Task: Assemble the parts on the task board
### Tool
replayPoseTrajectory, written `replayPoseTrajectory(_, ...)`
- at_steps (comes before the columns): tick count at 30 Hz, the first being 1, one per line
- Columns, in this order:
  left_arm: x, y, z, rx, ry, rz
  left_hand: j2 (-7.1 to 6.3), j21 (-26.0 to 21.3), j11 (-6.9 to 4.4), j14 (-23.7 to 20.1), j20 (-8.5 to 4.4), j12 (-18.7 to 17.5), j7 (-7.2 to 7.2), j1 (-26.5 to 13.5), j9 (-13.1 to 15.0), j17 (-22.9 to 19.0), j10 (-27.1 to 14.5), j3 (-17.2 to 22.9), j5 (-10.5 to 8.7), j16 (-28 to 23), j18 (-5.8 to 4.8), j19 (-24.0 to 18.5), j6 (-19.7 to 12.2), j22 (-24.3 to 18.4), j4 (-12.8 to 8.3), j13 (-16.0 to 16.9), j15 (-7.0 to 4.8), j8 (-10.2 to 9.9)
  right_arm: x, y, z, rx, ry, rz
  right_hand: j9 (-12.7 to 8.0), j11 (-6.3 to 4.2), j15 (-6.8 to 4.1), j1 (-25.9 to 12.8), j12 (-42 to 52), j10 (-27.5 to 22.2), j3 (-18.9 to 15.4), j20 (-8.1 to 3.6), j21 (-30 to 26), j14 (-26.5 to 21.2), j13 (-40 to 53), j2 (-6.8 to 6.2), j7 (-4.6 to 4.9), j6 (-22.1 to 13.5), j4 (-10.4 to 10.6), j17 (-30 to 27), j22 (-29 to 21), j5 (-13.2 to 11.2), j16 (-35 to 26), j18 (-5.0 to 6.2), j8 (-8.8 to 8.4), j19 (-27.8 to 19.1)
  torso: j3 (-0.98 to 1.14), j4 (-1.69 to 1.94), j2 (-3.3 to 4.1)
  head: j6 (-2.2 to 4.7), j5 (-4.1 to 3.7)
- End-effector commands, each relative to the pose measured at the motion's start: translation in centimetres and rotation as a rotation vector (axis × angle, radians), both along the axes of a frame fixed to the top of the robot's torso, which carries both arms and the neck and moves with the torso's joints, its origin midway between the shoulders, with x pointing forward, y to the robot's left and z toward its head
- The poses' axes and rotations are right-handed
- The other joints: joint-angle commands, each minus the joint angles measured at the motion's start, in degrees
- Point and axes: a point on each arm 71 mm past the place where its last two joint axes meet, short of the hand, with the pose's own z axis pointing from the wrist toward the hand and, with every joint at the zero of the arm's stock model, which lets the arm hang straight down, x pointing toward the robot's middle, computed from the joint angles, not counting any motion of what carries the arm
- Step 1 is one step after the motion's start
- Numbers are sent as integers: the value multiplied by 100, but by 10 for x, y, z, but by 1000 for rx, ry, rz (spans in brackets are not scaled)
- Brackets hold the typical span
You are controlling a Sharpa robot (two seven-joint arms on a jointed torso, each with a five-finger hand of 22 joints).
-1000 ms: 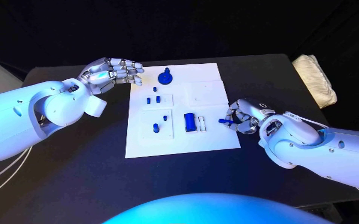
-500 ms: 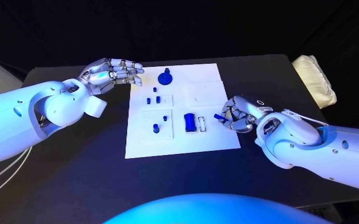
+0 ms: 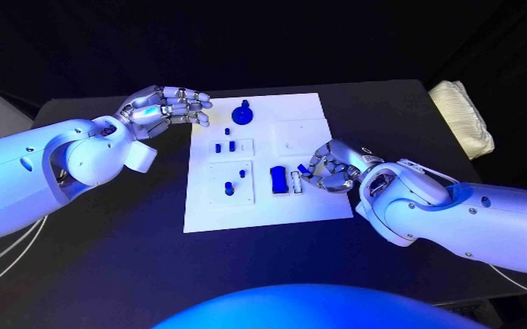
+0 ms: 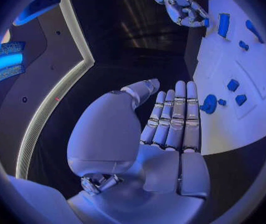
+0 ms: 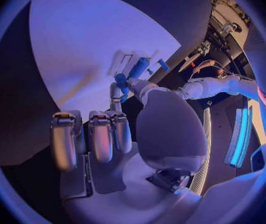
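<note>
Right hand (image 3: pixel 333 169) is crowding the task board (image 3: pixel 269 211) right edge mid-frame, left hand (image 3: pixel 164 108) is hanging off its upper-left corner, folded cloth (image 3: pixel 461 116) is sitting far right, leaving bare black table (image 3: pixel 132 260) lower left.

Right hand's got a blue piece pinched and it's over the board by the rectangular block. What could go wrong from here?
1. The right hand pinches the small blue part only at its fingertips, so it could slip or twist.
2. Those fingers hang close beside the blue block and the empty slot; they might nudge the block.
3. The hand could hide the part in the head view.
</note>
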Motion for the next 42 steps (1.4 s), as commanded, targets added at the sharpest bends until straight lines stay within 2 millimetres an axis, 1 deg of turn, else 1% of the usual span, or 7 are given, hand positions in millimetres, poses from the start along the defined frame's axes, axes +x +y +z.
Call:
replayPoseTrajectory(1, -1, -3, 1, -12, 2, -20, 46, 5, -9, -10, 23, 40, 111, -12, 10, 10, -12, 21, -5, -29, 41, -21, 39, 9, 6, 4, 30, 22, 0, 2, -9, 16, 84, -28, 8, -28, -40, -87, 37, 597, -32, -44, 14, 586, 1498, 21, -61, 89, 40, 1461, 1473, 18, 32, -55, 38, 571, -3, 5, 0, -4, -7)
replayPoseTrajectory(6, -1, -3, 1, -12, 2, -21, 46, 5, -9, -10, 23, 40, 111, -12, 10, 10, -12, 21, -5, -29, 41, -21, 39, 9, 6, 4, 30, 22, 0, 7, -16, 15, 110, -36, 13, -31, -41, -155, 51, 602, -54, -45, 13, 587, 1503, 47, -66, 100, 78, 1470, 1473, 26, 36, -55, 52, 571, 10, 4, 11, -8, 2)
replayPoseTrajectory(12, -1, -4, 1, -12, 4, -24, 46, 5, -9, -10, 23, 40, 111, -12, 10, 10, -12, 21, -5, -29, 41, -21, 39, 9, 6, 4, 30, 22, 2, 9, -20, 3, 112, -48, 18, -34, -43, -186, 58, 604, -61, -45, 7, 590, 1506, 65, -71, 113, 95, 1483, 1471, 30, 42, -53, 64, 570, 2, 11, 5, -28, -4)
replayPoseTrajectory(21, -2, -4, 0, -11, 8, -29, 46, 5, -9, -10, 23, 40, 111, -12, 10, 10, -12, 21, -5, -29, 41, -21, 39, 9, 6, 4, 30, 22, 5, 11, -21, -5, 100, -48, 24, -40, -46, -219, 64, 606, -68, -47, 19, 591, 1509, 84, -78, 131, 112, 1488, 1474, 39, 44, -56, 81, 572, 13, -4, 7, -46, 13)
replayPoseTrajectory(26, -2, -4, 0, -10, 10, -31, 46, 5, -9, -10, 23, 40, 111, -12, 10, 10, -12, 21, -5, -29, 41, -21, 39, 9, 6, 4, 30, 22, 5, 11, -21, -7, 97, -47, 27, -42, -48, -230, 63, 606, -69, -48, 17, 592, 1509, 94, -81, 135, 118, 1493, 1474, 42, 47, -55, 86, 572, 9, -8, 6, -47, 14)
replayPoseTrajectory(31, -2, -4, 0, -10, 11, -32, 45, 6, -8, -12, 23, 47, 112, -16, 9, 14, -17, 24, -4, -34, 39, -25, 41, 13, 4, 2, 31, 23, 4, 13, -21, -9, 102, -38, 28, -43, -49, -241, 56, 604, -73, -49, 6, 591, 1506, 96, -81, 136, 123, 1486, 1471, 43, 44, -53, 88, 570, 4, -1, 2, -55, 9)
replayPoseTrajectory(42, -2, -3, 0, -7, 15, -32, 45, 6, -8, -12, 23, 47, 112, -16, 9, 14, -17, 24, -4, -34, 39, -25, 41, 13, 4, 2, 31, 23, 2, 15, -22, -12, 122, -26, 32, -43, -52, -319, 60, 605, -113, -52, 13, 592, 1507, 84, -80, 133, 158, 1490, 1473, 22, 45, -54, 101, 571, 3, -4, 4, -78, 17)
